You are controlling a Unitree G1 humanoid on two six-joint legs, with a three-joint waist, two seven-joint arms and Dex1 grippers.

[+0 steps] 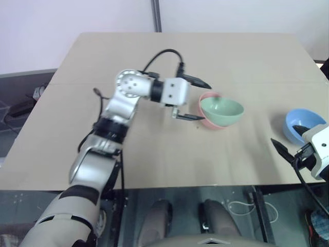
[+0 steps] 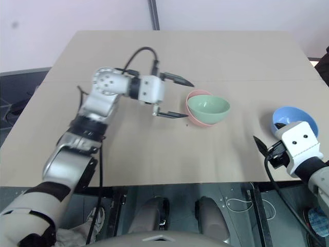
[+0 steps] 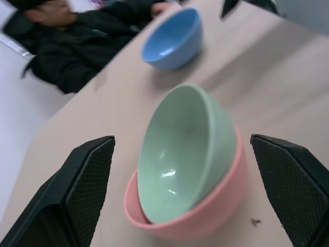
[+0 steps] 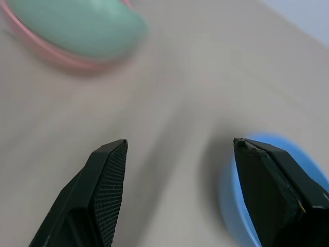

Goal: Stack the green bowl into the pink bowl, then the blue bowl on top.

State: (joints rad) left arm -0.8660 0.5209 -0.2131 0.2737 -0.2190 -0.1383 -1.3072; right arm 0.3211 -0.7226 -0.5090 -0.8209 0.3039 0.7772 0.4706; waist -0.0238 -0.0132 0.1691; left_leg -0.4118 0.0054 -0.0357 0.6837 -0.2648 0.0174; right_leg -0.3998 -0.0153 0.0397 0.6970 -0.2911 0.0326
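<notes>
The green bowl lies tilted inside the pink bowl at the middle of the table; both also show in the left wrist view as the green bowl and the pink bowl. My left gripper is open just left of the pair, its fingers flanking the bowls and touching nothing. The blue bowl stands alone near the table's right edge. My right gripper is open at the blue bowl's near-left side, one fingertip over its rim and nothing held.
The tan table has bare room to the left and in front of the bowls. Its front edge runs just below my right gripper. A person in a dark jacket sits beyond the right side of the table, past the blue bowl.
</notes>
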